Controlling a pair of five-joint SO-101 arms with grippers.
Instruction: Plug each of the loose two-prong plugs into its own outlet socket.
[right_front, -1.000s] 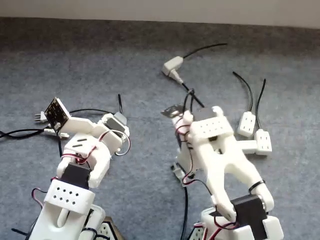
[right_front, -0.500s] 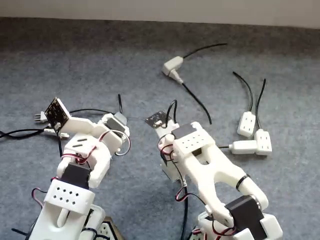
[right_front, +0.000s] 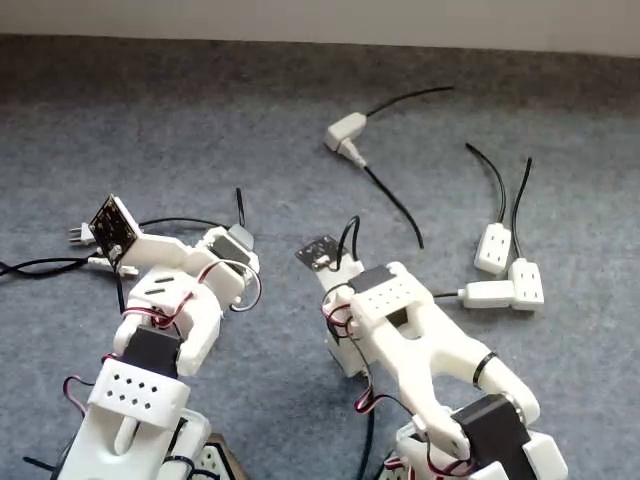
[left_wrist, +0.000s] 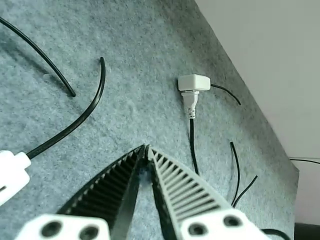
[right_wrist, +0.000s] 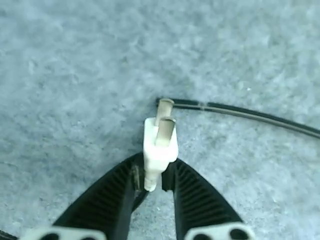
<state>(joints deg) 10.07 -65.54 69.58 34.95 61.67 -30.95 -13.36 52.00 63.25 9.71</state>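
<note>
The right arm's black ribbed gripper (right_wrist: 153, 172) is clamped on the body of a small white two-prong plug (right_wrist: 159, 145). The prongs point away over the grey felt table cover (right_wrist: 75, 75), near the end of a thin black cable (right_wrist: 250, 114). The left arm's black ribbed gripper (left_wrist: 146, 149) is pinched closed on nothing; farther off lies a white angled outlet block (left_wrist: 194, 82), with a white corded plug (left_wrist: 190, 102) touching its end.
</note>
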